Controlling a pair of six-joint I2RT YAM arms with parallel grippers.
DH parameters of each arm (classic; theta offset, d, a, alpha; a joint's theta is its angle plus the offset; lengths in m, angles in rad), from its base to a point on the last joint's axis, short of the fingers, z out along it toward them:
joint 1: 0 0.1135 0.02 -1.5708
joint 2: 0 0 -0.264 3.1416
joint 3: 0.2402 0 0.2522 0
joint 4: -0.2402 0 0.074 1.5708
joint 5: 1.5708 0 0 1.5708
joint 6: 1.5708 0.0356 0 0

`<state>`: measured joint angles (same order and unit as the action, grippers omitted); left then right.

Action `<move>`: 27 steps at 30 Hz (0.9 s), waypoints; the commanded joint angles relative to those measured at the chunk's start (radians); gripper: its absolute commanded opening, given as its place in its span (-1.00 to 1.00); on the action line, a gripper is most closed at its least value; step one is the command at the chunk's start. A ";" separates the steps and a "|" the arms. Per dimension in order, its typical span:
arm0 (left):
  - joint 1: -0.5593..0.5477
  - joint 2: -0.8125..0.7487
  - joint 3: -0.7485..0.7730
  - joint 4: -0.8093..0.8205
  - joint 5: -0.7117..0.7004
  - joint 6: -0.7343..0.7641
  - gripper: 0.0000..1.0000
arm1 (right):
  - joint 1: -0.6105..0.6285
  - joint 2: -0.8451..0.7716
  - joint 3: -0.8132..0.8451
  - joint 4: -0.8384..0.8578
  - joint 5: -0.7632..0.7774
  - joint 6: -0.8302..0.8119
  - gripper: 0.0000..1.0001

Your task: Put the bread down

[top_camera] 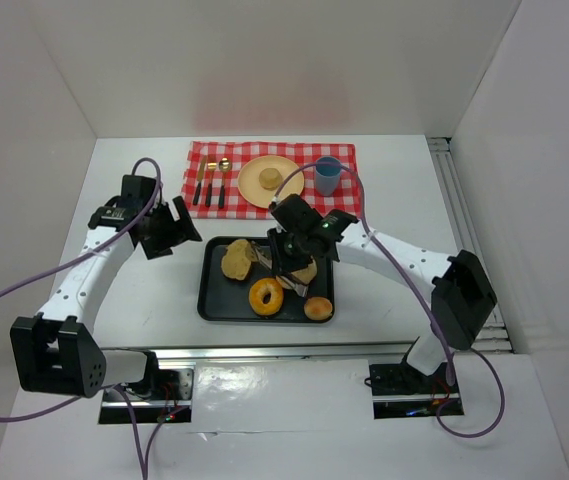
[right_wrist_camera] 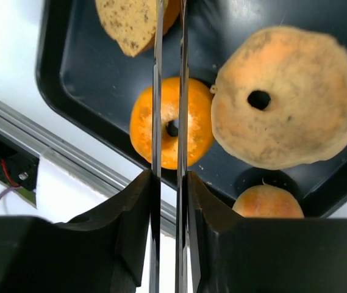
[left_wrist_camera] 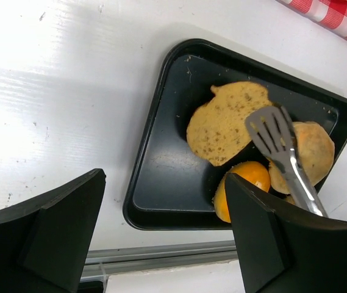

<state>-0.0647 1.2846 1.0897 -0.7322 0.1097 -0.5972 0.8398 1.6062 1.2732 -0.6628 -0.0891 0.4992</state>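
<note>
A seeded bread slice (left_wrist_camera: pixel 222 125) lies in the black tray (left_wrist_camera: pixel 167 183) among other baked goods. My right gripper (right_wrist_camera: pixel 169 183) is shut on metal tongs (right_wrist_camera: pixel 182 91), whose two arms are squeezed almost together. The tongs' slotted head (left_wrist_camera: pixel 277 140) lies over the slice's right edge; whether it pinches the slice I cannot tell. In the top view the right gripper (top_camera: pixel 292 255) hangs over the tray's middle, the slice (top_camera: pixel 235 263) to its left. My left gripper (top_camera: pixel 179 225) stands open and empty just off the tray's left side.
In the tray are an orange doughnut (right_wrist_camera: pixel 197 131), a flat round bread with a hole (right_wrist_camera: pixel 289 104) and a small bun (right_wrist_camera: pixel 268 201). Behind it, a red checked cloth (top_camera: pixel 204 155) carries a yellow plate (top_camera: pixel 254 190) with a bun (top_camera: pixel 270 178), a blue cup (top_camera: pixel 327 176) and cutlery (top_camera: pixel 211 183).
</note>
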 commanded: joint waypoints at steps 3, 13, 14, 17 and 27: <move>0.011 -0.028 -0.004 0.024 0.019 0.033 0.84 | -0.005 -0.069 0.135 -0.047 0.072 -0.031 -0.64; 0.082 -0.033 -0.004 0.045 0.019 0.043 0.84 | -0.166 0.003 0.311 -0.020 0.132 -0.134 -0.74; 0.091 -0.024 -0.004 0.045 0.028 0.043 0.84 | -0.183 0.042 0.337 -0.008 0.132 -0.143 -0.74; 0.111 -0.011 -0.004 0.045 0.050 0.053 0.84 | -0.234 0.130 0.392 0.051 0.109 -0.165 -0.74; 0.131 -0.011 -0.013 0.045 0.059 0.072 0.84 | -0.294 0.357 0.477 0.143 0.035 -0.165 -0.49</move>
<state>0.0570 1.2835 1.0790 -0.7052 0.1440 -0.5510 0.5507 1.9652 1.6943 -0.5941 -0.0193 0.3466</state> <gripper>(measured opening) 0.924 0.300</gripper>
